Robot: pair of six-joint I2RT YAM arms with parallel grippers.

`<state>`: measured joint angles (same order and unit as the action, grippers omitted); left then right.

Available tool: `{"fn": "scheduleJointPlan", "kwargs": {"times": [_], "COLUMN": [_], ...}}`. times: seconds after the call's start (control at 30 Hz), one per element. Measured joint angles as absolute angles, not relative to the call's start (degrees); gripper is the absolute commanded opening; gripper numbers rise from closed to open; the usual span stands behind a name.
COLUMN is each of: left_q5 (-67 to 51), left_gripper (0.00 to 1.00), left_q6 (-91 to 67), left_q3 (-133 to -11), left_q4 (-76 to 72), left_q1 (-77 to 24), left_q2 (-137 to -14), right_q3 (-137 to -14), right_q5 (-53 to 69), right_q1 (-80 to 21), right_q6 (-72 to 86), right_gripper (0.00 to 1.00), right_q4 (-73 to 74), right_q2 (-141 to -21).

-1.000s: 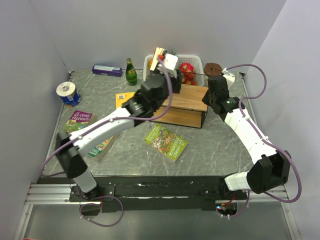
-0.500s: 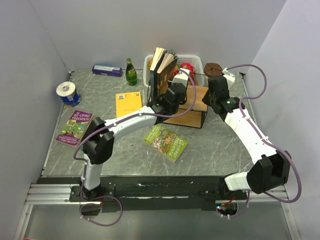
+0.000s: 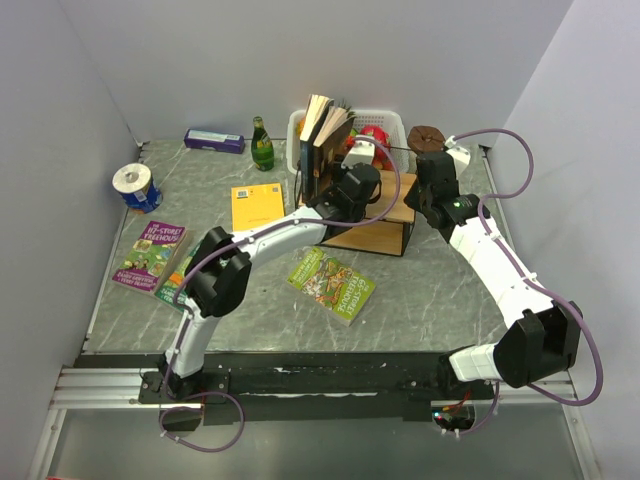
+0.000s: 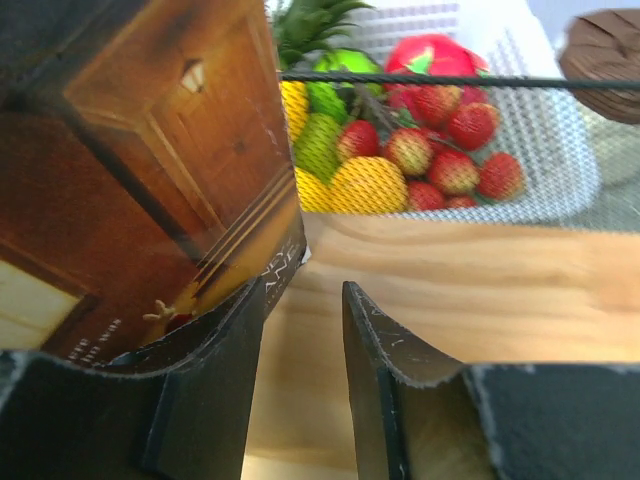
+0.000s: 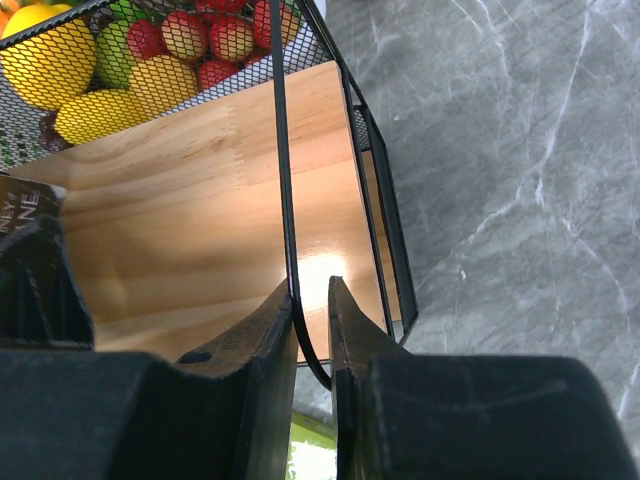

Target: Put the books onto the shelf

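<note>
On the grey marbled table (image 3: 450, 300), the left arm (image 3: 268, 236) has folded its elbow inward since a second ago. The left end effector (image 4: 305, 295) has let go and stands partly open and empty beside the dark brown paperback (image 4: 150, 180). One small wood-and-black-wire shelf (image 3: 385, 212) carries two upright books (image 3: 325, 135). Four flat books lie on the table: yellow book (image 3: 257, 206), green cartoon book (image 3: 331, 284), purple cartoon book (image 3: 150, 255) and green-edged book (image 3: 176, 287). The right end effector (image 5: 310, 288) stays clamped on the shelf's frame.

Robot lab, prob. a test cell: plain pale walls (image 3: 60, 120) box in a grey marble-look table (image 3: 430, 290); left arm (image 3: 270, 235) & right arm (image 3: 495, 265) sit on a metal rail (image 3: 100, 385), w/ loose purple cables (image 3: 598, 350).
</note>
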<state>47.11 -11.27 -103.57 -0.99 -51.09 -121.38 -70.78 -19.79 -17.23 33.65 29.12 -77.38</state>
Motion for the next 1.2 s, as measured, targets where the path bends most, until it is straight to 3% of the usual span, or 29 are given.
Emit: {"fn": "scheduleJointPlan", "kwargs": {"times": [0.8, 0.87, 0.9, 1.0, 1.2], "left_q5": [55.2, 55.1, 55.1, 54.8, 54.6], "left_gripper": [0.43, 0.43, 0.44, 0.44, 0.45], "left_q6": [-14.8, -14.8, -14.8, -14.7, -14.7], "left_q3": [-104.0, -104.0, -103.9, -103.7, -103.5], "left_q4": [4.6, 4.6, 4.6, 4.6, 4.5], "left_q1": [-48.6, -48.6, -48.6, -48.6, -49.1], "left_q2": [-123.2, -123.2, -123.2, -122.9, -121.4], "right_q3": [-70.5, -70.5, -70.5, -70.5, -70.5], "right_q5": [-17.9, -17.8, -17.8, -17.7, -16.6], "right_q1": [-17.2, -17.2, -17.2, -17.2, -17.3], "right_q6": [34.7, 34.7, 34.7, 34.7, 36.9], "right_gripper": [0.00, 0.06, 0.17, 0.31, 0.48], "right_q4": [28.3, 28.3, 28.3, 28.3, 30.0], "right_q2": [-77.4, -77.4, -77.4, -77.3, -77.3]}}
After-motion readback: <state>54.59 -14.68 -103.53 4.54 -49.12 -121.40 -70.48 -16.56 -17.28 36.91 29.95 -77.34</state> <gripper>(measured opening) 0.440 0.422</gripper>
